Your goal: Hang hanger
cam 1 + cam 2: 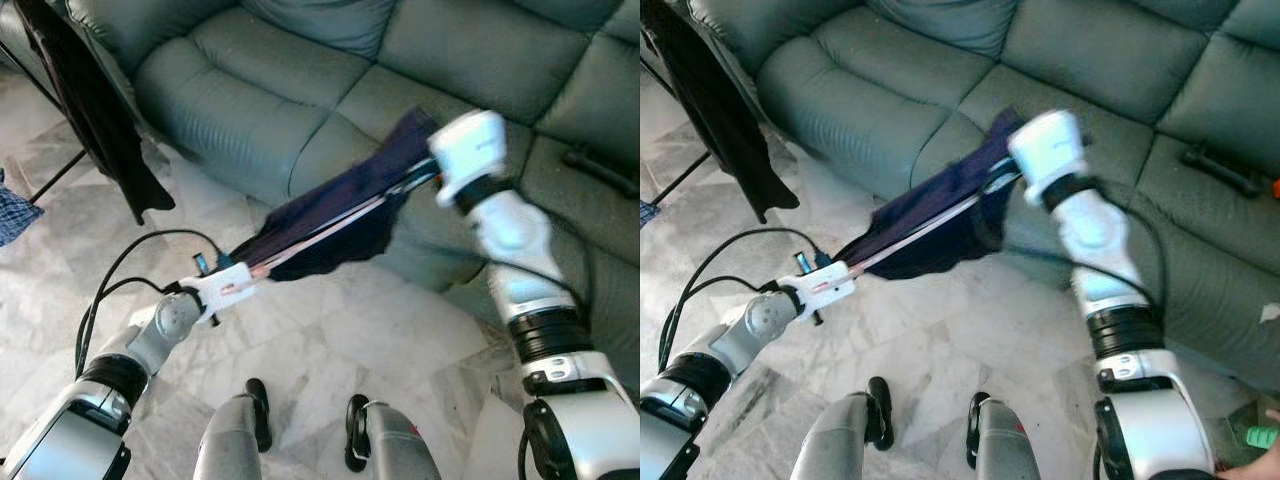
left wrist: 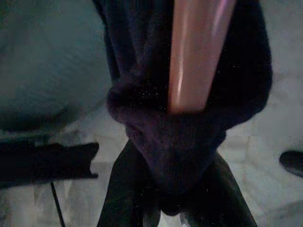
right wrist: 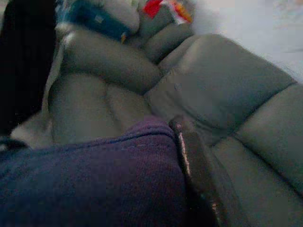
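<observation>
Stretching dark garment (image 1: pixel 330 225) between both hands — left hand (image 1: pixel 232 282) gripping cloth (image 1: pixel 320 238), right hand (image 1: pixel 425 180) gripping cloth — sofa (image 1: pixel 300 90) behind.

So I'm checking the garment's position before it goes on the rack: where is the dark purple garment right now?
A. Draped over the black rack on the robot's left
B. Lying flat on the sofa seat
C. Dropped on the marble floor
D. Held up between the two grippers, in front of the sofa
D: the dark purple garment stretches with its pink hanger from the left gripper to the right gripper, off the floor in front of the sofa.
</observation>
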`<state>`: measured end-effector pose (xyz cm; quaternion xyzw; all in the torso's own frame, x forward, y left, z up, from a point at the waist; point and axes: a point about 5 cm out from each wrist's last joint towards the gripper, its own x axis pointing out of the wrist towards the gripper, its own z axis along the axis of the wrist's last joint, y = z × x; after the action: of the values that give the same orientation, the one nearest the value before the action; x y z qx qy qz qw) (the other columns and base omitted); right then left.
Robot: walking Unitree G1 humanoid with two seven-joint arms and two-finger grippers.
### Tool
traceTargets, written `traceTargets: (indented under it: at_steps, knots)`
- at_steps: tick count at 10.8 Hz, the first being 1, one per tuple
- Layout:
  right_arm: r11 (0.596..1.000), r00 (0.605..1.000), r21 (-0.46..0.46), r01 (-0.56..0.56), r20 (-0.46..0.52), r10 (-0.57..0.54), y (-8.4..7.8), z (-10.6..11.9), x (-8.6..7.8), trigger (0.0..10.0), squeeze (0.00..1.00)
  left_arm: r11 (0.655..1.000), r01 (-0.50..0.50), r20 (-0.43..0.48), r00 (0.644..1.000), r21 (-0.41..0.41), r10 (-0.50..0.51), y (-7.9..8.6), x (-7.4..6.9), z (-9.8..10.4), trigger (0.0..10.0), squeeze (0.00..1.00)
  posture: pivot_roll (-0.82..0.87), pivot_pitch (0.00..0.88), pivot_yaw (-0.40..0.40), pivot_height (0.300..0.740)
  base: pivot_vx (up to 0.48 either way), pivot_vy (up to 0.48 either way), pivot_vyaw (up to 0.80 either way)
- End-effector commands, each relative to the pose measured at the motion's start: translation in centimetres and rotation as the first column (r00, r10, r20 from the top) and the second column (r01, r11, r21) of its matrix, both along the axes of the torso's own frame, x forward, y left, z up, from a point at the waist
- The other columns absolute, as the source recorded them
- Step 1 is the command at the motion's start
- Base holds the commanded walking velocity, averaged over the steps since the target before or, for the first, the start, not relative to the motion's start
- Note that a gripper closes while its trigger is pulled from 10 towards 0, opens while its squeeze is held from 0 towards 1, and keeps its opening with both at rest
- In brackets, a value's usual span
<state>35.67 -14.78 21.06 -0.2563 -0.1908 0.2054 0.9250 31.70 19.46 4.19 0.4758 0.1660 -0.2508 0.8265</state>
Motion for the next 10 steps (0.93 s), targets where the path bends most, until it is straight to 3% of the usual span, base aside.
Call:
traceTargets:
  at_steps: [1, 3, 4, 5, 6, 7, 8, 9, 10]
  knots:
    - [0.995, 0.989, -0.055, 0.079, 0.128, -0.071, -1.7, 2.1, -0.2, 0.0, 0.00, 0.972, -0.195, -0.167, 0.962, 0.132, 0.216, 5.0, -2.8, -3.1, 0.0, 0.00, -0.02, 0.243, -0.038, 0.740, 0.000, 0.000, 0.00]
    - [0.985, 0.987, -0.154, 0.075, 0.153, -0.052, -0.3, 1.2, -0.5, 0.0, 0.00, 0.962, -0.202, -0.178, 0.956, 0.183, 0.234, 6.1, -3.2, -3.2, 0.0, 0.00, -0.02, 0.241, -0.030, 0.740, 0.000, 0.000, 0.00]
    - [0.988, 0.981, -0.144, 0.046, 0.191, -0.017, 1.3, 1.7, -0.6, 0.0, 0.00, 0.960, -0.190, -0.199, 0.952, 0.206, 0.231, 6.3, -3.5, -3.4, 0.0, 0.00, -0.02, 0.240, -0.027, 0.740, 0.000, 0.000, 0.00]
    - [0.997, 0.984, -0.073, 0.012, 0.179, 0.001, 2.5, 2.5, -0.5, 0.0, 0.00, 0.956, -0.207, -0.207, 0.946, 0.206, 0.249, 6.5, -3.7, -3.6, 0.0, 0.00, -0.02, 0.240, -0.023, 0.740, 0.000, 0.000, 0.00]
    - [0.993, 0.985, 0.058, -0.099, 0.149, 0.090, 3.9, 4.3, -0.9, 0.0, 0.00, 0.946, -0.246, -0.211, 0.933, 0.210, 0.290, 7.2, -4.0, -3.8, 0.0, 0.00, -0.01, 0.239, -0.023, 0.740, 0.000, 0.000, 0.00]
    - [0.982, 0.980, 0.048, -0.185, 0.083, 0.181, 4.8, 4.3, -1.4, 0.0, 0.00, 0.935, -0.302, -0.197, 0.921, 0.188, 0.337, 7.8, -3.9, -3.5, 0.0, 0.00, -0.02, 0.242, -0.024, 0.740, 0.000, 0.000, 0.00]
    - [0.982, 0.978, -0.038, -0.185, 0.091, 0.188, 4.8, 4.2, -1.7, 0.0, 0.00, 0.920, -0.361, -0.174, 0.906, 0.154, 0.385, 8.4, -3.7, -3.1, 0.0, 0.00, -0.02, 0.242, -0.024, 0.740, 0.000, 0.000, 0.00]
    - [0.995, 0.991, -0.028, -0.096, 0.090, 0.098, 2.8, 3.9, -1.1, 0.0, 0.00, 0.915, -0.382, -0.153, 0.904, 0.128, 0.399, 8.6, -3.4, -2.6, 0.0, 0.00, -0.02, 0.243, -0.024, 0.740, 0.000, 0.000, 0.00]
    - [0.999, 0.997, -0.022, 0.044, 0.056, -0.043, -0.4, 3.2, -0.2, 0.0, 0.00, 0.914, -0.388, -0.144, 0.904, 0.118, 0.402, 8.9, -3.2, -2.3, 0.0, 0.00, -0.02, 0.244, -0.024, 0.740, 0.000, 0.000, 0.00]
